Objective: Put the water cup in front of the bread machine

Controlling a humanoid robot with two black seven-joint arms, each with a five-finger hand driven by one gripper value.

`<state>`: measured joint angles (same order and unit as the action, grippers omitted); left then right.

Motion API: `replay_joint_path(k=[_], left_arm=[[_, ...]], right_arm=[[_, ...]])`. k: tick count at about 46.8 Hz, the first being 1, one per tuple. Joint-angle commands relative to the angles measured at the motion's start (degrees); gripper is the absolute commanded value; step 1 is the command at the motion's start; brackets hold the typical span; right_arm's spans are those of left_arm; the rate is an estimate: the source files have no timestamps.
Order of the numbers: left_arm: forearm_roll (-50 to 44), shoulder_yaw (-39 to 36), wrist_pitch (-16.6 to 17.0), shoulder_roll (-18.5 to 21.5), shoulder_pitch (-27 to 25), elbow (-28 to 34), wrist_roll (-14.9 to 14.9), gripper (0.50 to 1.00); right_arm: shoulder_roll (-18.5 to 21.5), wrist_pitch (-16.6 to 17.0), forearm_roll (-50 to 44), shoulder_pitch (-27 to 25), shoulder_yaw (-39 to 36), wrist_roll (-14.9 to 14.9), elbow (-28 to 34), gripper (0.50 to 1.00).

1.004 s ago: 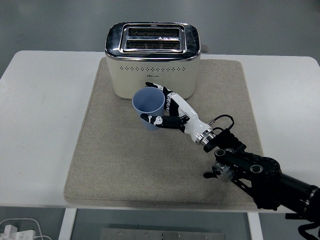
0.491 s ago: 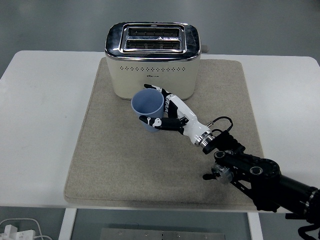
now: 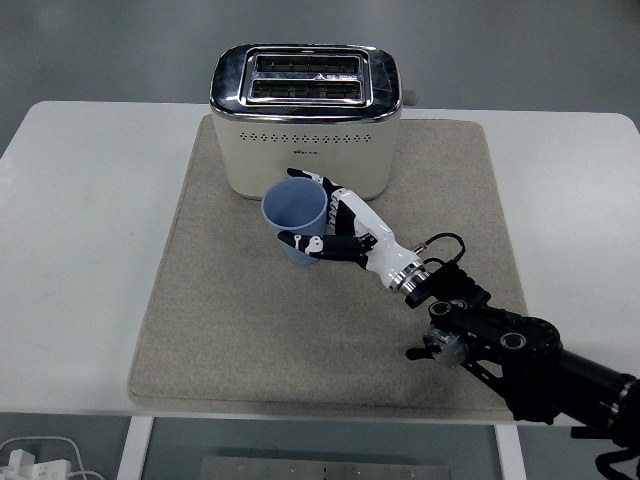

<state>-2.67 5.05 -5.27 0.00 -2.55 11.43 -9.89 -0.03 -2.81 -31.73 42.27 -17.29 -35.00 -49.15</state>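
Note:
A light blue water cup (image 3: 296,215) stands upright on the beige mat (image 3: 230,320), just in front of the cream and chrome toaster (image 3: 306,120). My right hand (image 3: 330,222) reaches in from the lower right and wraps the cup's right side. The thumb lies across its near lower wall and the fingers curl round its far side. The cup's mouth faces up and looks empty. The left arm is nowhere in the picture.
The mat covers the middle of the white table (image 3: 80,220). My black right forearm (image 3: 520,350) lies over the mat's near right corner. A white power strip (image 3: 25,463) sits on the floor at the lower left.
The hand and cup shifted very slightly toward the left and down over the second, settling just in front of the toaster. Grip unchanged.

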Motion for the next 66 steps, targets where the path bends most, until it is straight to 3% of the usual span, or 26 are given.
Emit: replay_joint_path(k=[1, 16, 24, 66], left_arm=[[0.03, 0.04, 0.00, 0.00, 0.00, 0.00, -0.13, 1.000], [-0.06, 0.04, 0.00, 0.00, 0.00, 0.00, -0.13, 1.000], [-0.06, 0.04, 0.00, 0.00, 0.00, 0.00, -0.13, 1.000], [-0.06, 0.04, 0.00, 0.00, 0.00, -0.09, -0.13, 1.000]], right_arm=[[-0.59, 0.00, 0.00, -0.08, -0.02, 0.00, 0.02, 0.893], [-1.12, 0.08, 0.78, -0.08, -0.02, 0.00, 0.11, 0.895], [-1.12, 0.61, 2.72, -0.08, -0.02, 0.00, 0.11, 0.928], [-4.63, 2.28, 2.90, -1.66, -0.29, 0.00, 0.11, 0.928]])
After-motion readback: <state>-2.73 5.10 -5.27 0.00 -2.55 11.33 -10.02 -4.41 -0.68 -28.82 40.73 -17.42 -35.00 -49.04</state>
